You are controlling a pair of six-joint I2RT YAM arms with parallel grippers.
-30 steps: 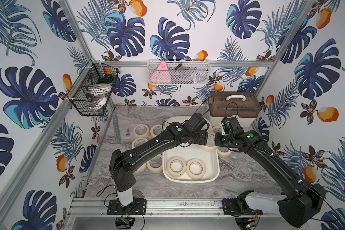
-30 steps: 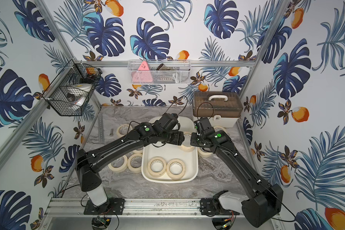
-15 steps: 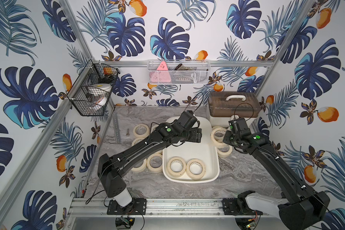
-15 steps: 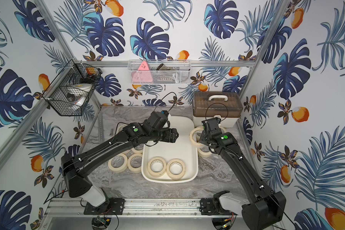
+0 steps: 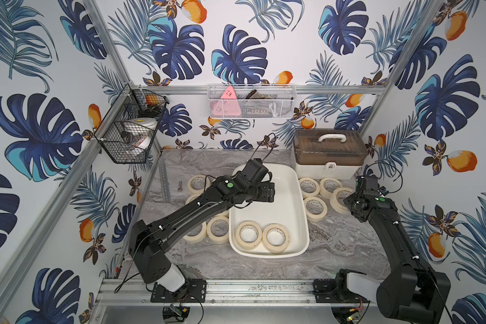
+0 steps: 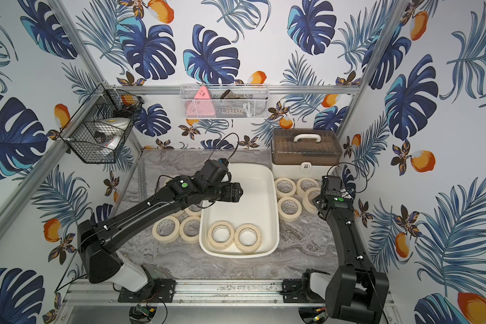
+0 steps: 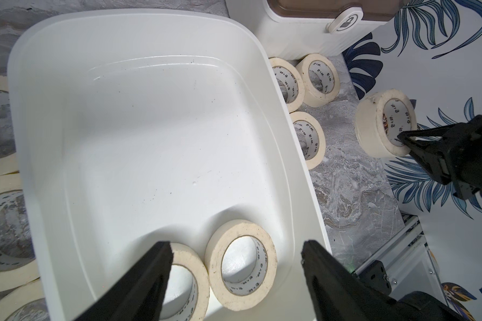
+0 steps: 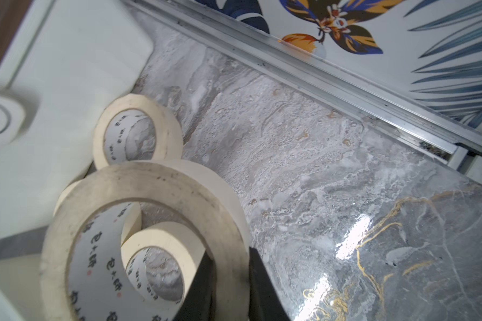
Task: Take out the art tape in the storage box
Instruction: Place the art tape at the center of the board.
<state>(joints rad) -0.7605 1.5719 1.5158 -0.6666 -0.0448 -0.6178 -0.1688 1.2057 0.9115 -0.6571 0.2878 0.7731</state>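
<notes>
The storage box (image 5: 281, 213) sits mid-bench, and most of its floor is bare. Only two rolls (image 7: 214, 261) of the art tape lie in it, flat and side by side at its 6 o'clock end.

Outside it, three rolls (image 5: 316, 218) lie on the bench (image 5: 348, 252) at the box's 2 to 3 o'clock, just in front of the brown-lidded case (image 5: 330, 153). Several more rolls (image 5: 219, 240) lie at its 8 to 10 o'clock, some partly hidden under the left arm.

The right hand (image 8: 228, 280) is clenched on the wall of another roll (image 7: 369, 130), one finger inside the ring and one outside. It holds the roll tilted at the box's 3 o'clock, past the three lying rolls, and well clear of the bench.

The left hand (image 7: 236, 246) is released and empty, with its fingers spread wide. It hangs over the middle of the box, and the two rolls lie below and behind it.

By this count the job looks nearly done. What is left is to set down the roll in the right hand, then lift out the last two. The open left hand seems best placed for the one nearer the box's 3 o'clock wall.
</notes>
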